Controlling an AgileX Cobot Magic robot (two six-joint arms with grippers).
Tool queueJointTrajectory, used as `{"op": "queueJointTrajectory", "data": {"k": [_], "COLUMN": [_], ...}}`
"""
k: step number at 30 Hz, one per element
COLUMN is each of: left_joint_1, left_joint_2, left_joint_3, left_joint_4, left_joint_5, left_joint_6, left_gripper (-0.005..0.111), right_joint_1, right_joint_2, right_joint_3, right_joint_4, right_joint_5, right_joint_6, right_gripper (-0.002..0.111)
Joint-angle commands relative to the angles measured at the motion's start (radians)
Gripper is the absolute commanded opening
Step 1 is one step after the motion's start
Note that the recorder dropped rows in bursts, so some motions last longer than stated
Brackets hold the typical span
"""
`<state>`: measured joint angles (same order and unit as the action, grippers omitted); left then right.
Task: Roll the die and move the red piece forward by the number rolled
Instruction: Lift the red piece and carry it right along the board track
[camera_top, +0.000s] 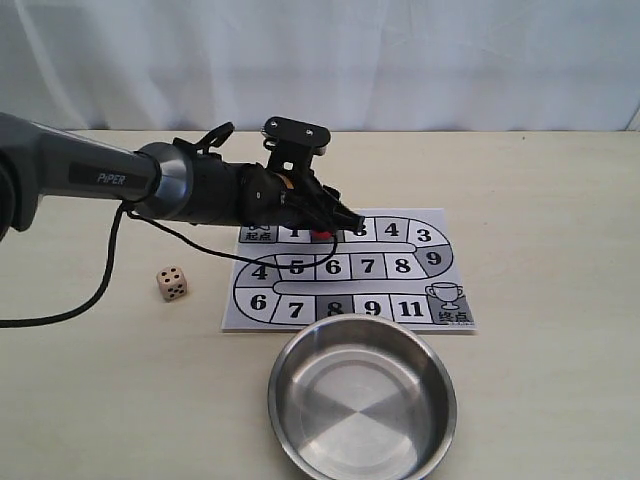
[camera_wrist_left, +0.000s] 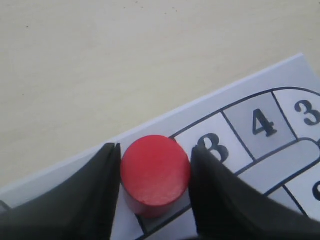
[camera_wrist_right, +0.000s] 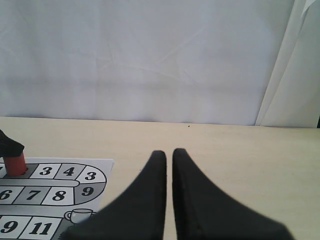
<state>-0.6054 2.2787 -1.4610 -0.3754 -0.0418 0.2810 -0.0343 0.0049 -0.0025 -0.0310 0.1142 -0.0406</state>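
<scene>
The red piece (camera_wrist_left: 156, 175) stands upright on the grey square beside the 3 in the top row of the paper number board (camera_top: 232, 318). My left gripper (camera_wrist_left: 155, 150) is shut on it, one black finger (camera_wrist_left: 100, 190) pressed to each side. In the exterior view only a sliver of the red piece (camera_top: 321, 235) shows under the left gripper (camera_top: 326, 226). The die (camera_top: 171, 284) lies on the table left of the board, apart from both grippers. My right gripper (camera_wrist_right: 169, 152) is shut on nothing, off the board's right side, and sees the red piece (camera_wrist_right: 15, 164) from afar.
A round steel bowl (camera_top: 278, 392) sits at the front, just below the board. The left arm (camera_top: 110, 180) and its black cable (camera_top: 95, 300) stretch over the table's left side near the die. A white curtain (camera_top: 400, 60) backs the table.
</scene>
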Motion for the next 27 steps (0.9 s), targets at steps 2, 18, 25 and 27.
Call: {"op": "queueJointTrajectory", "data": {"k": [2,18,25,27], "left_joint_1": [-0.005,-0.058,-0.058,-0.058], "left_joint_2": [-0.038,-0.010,0.080,0.095], "left_joint_3": [-0.035,-0.147,-0.147,-0.147], "left_joint_4": [-0.001,-0.002,-0.001,-0.001], "left_joint_5": [0.023,0.074,0.042,0.042], "left_joint_6": [-0.005,0.017,0.017,0.017], "left_gripper": [0.000,0.000,0.000,0.000], "right_joint_1": [0.002,0.002,0.002,0.002], "right_joint_2": [-0.005,-0.005,-0.005,-0.005], "right_joint_3": [0.002,0.002,0.002,0.002], "right_joint_4": [-0.008,-0.008,-0.008,-0.008], "right_joint_5": [0.006,0.006,0.006,0.006], "right_joint_6": [0.003,0.003,0.003,0.003], "right_gripper": [0.004,0.004,0.004,0.004]}}
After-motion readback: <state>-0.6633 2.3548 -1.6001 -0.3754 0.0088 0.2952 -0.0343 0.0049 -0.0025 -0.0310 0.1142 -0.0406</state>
